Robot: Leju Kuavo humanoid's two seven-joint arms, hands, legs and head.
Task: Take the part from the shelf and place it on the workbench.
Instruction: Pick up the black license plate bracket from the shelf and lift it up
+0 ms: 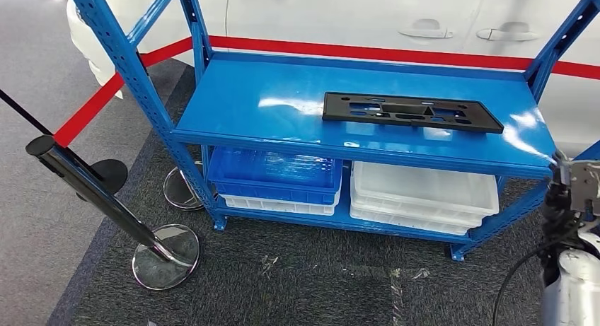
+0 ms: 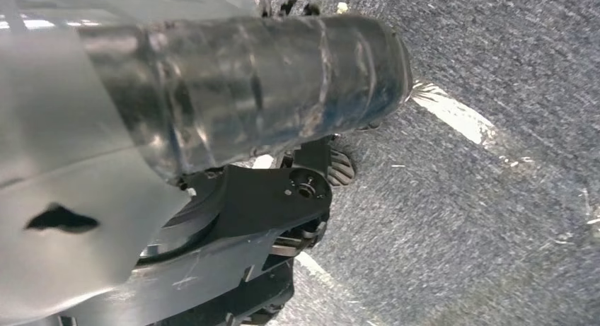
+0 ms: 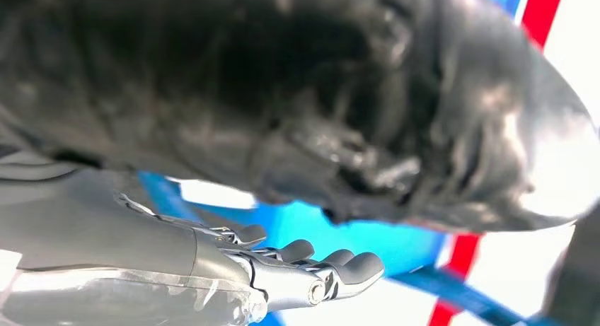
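The part (image 1: pixel 412 112) is a flat black plastic plate with cut-outs. It lies on the top board of the blue shelf (image 1: pixel 269 100), towards its right half. My right arm (image 1: pixel 573 220) comes up at the right edge of the head view, beside the shelf's right front corner and below the top board. In the right wrist view my right hand (image 3: pixel 311 269) has its fingers stretched out and apart, holding nothing, with blue shelf metal behind it. The left wrist view looks down at grey carpet past my left hand (image 2: pixel 240 92); its fingers are hidden.
On the lower board stand a blue bin (image 1: pixel 272 174) on a white tray and stacked white bins (image 1: pixel 424 195). A black barrier post (image 1: pixel 99 191) leans over its chrome base (image 1: pixel 166 255) at the left. A white car (image 1: pixel 354 15) and a red band (image 1: pixel 396 54) lie behind the shelf.
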